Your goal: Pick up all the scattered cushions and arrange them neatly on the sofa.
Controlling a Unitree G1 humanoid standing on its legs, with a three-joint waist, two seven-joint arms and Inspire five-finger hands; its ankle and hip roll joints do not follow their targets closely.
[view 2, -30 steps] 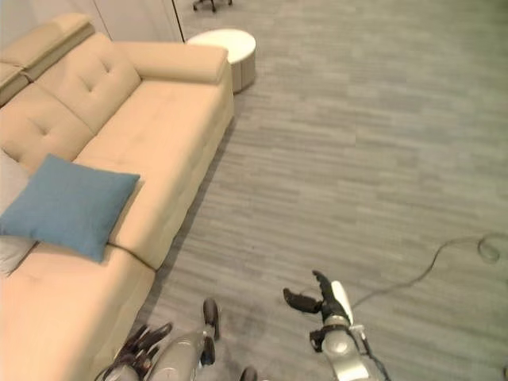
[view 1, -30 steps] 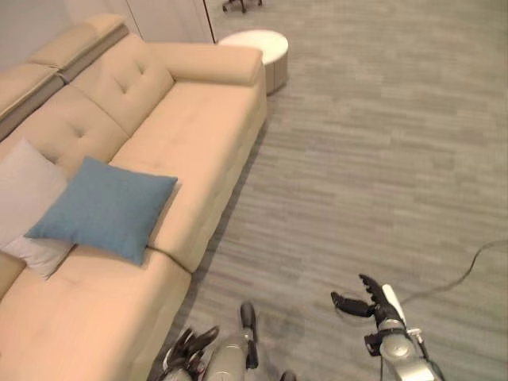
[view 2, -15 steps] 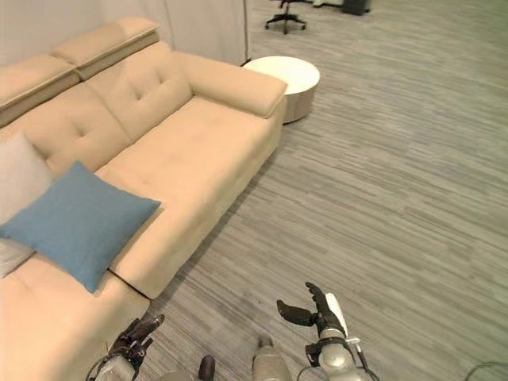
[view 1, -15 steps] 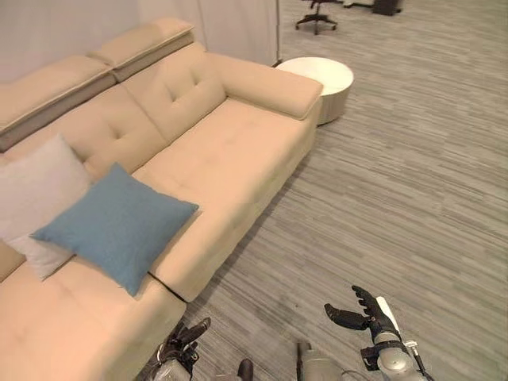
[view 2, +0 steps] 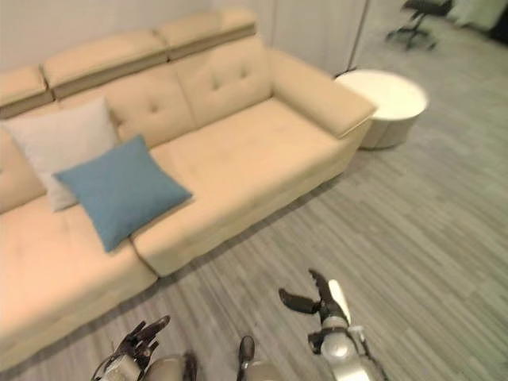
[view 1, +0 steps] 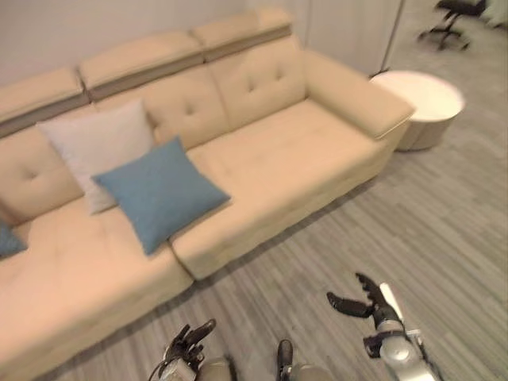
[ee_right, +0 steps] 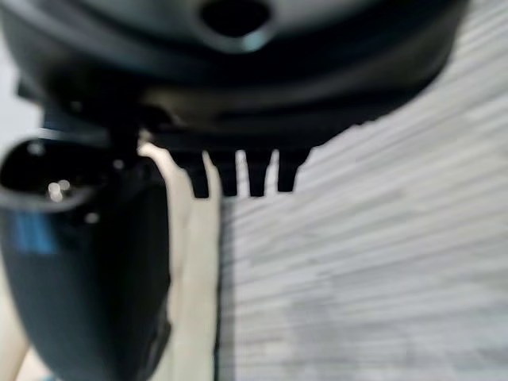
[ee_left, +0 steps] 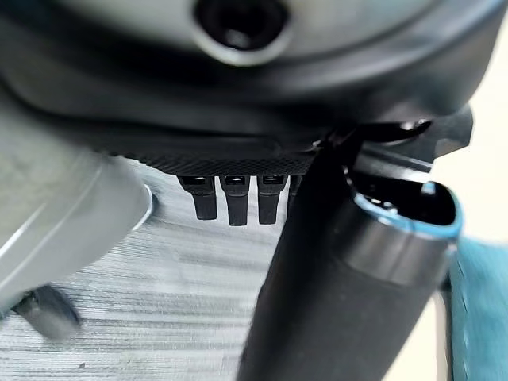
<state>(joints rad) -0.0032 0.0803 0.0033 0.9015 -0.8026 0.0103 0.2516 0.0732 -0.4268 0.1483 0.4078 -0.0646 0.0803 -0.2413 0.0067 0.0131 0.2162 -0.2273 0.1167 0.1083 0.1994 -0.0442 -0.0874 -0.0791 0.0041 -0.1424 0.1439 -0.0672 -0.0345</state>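
Observation:
A blue cushion [view 1: 160, 192] leans on a white cushion [view 1: 99, 148] on the beige sofa [view 1: 286, 159], left of its middle. Another blue cushion [view 1: 8, 238] peeks in at the sofa's far left edge. My left hand [view 1: 189, 343] hangs low over the floor in front of the sofa, open and holding nothing. My right hand [view 1: 367, 302] is raised over the floor to the right, open and empty, fingers spread. In the left wrist view my fingers [ee_left: 230, 198] point straight down at the floor; a bit of blue cushion [ee_left: 480, 317] shows past the thumb.
A round white side table [view 1: 425, 103] stands by the sofa's right armrest. An office chair [view 1: 452, 16] is farther back on the right. Grey striped carpet [view 1: 444, 238] stretches in front of the sofa and to the right.
The camera has swung left, so the sofa now fills more of the picture and a further blue cushion shows at its left end. My left hand stays low and my right hand has risen, both still open.

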